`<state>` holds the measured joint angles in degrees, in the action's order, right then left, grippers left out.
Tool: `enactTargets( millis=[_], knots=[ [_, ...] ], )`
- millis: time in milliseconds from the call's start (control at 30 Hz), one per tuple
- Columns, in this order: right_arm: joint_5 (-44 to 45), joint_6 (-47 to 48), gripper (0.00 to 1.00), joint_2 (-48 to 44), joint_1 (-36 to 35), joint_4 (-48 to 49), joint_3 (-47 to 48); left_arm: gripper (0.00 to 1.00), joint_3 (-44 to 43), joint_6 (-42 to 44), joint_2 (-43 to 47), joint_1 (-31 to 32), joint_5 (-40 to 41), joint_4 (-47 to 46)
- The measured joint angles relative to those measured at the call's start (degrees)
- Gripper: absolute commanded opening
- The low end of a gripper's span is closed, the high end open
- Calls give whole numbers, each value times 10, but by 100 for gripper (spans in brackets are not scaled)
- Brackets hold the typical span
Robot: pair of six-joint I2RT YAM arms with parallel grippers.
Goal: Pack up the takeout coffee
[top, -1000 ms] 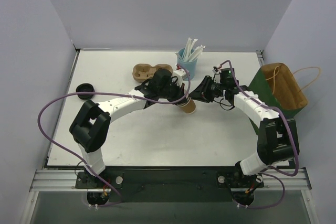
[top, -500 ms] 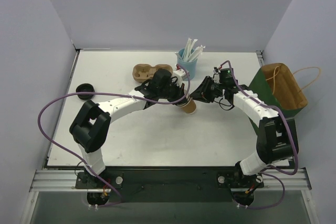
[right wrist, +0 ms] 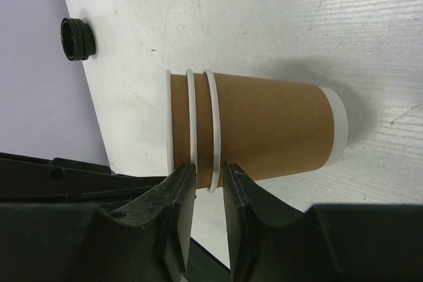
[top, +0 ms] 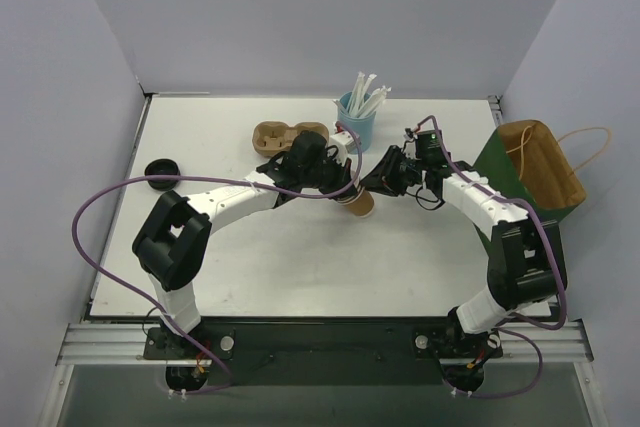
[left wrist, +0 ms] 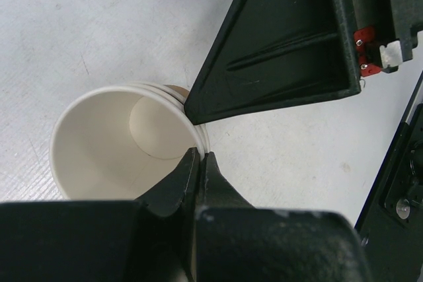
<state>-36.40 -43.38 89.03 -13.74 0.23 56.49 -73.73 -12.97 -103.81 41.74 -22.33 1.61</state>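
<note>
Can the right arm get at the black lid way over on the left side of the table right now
Probably not. The black lid lies near the table's left edge, and the right gripper sits mid-table at the stacked tan paper cups, with the left gripper pinching their rim and the left arm stretched between.

Pale lavender walls [top: 300,17] enclose a white table [top: 300,267] on three sides under even light.

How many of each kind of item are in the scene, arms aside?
Tan paper cups, nested, counted by rims: 3
Blue cup of straws (straws not counted): 1
Pulp cup carrier: 1
Black lid: 1
Brown paper bag: 1
Total: 7
</note>
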Motion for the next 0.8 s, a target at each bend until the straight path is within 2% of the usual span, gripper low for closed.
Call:
enactTargets(
  millis=[800],
  knots=[
    [66,76,24,19,-24,-68,55,0,3,-1,2,-3,10,-3]
  ],
)
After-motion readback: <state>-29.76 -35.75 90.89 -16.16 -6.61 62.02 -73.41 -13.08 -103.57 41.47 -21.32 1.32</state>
